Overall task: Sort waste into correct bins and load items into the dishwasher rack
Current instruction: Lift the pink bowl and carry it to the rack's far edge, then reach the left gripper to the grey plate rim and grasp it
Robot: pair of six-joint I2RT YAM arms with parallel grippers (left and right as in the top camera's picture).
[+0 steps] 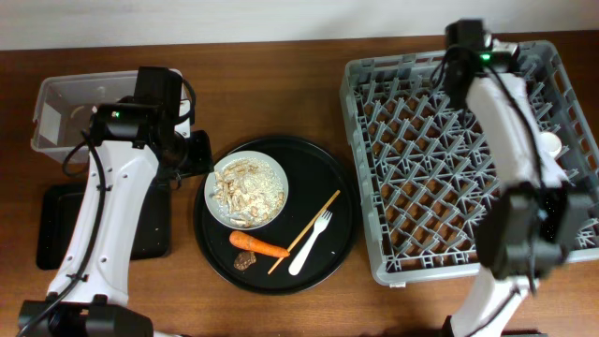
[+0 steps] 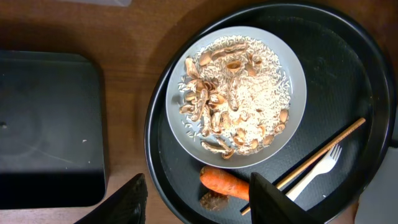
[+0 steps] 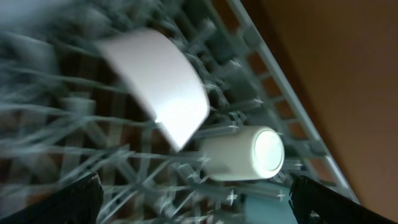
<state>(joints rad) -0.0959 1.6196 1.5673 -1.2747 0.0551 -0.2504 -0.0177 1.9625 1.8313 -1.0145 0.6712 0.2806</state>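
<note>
Orange carrot (image 2: 227,182) lies just beside the plate (image 2: 296,87), its length crossing the gap of the left gripper (image 2: 199,179), part open; the right gripper (image 3: 196,186), open wide, is far from the plate.

Plate (image 2: 295,67) on round tray (image 1: 325,185); rack (image 1: 421,187) at right.
</note>
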